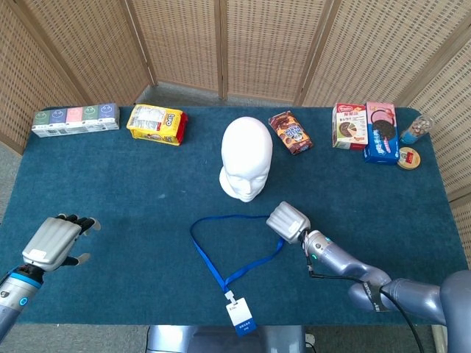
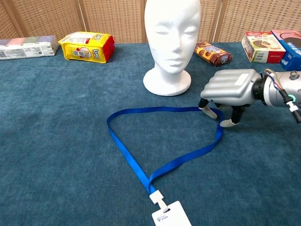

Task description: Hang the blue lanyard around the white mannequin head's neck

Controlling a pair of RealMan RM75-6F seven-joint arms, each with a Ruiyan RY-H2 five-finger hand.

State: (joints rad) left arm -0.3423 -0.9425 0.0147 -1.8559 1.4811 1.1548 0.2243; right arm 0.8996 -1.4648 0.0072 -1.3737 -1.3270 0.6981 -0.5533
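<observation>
Silver right hand [image 2: 229, 91] palm-down over right corner of blue ribbon lanyard [image 2: 126, 141], fingertips [image 2: 205, 107] touching strap (grip unclear). Lanyard flat on teal cloth table [image 2: 56, 141], white badge [image 2: 170, 214] nearest camera. White foam mannequin head [image 2: 171, 35] upright behind.

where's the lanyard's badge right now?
The badge lies flat at the table's near edge, centre in the head view, at the low end of the blue lanyard, in front of the mannequin head.

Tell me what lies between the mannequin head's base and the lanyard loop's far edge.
Only bare blue cloth: the chest view shows nothing between the mannequin head and the lanyard. The right hand stands off to the side.
</observation>
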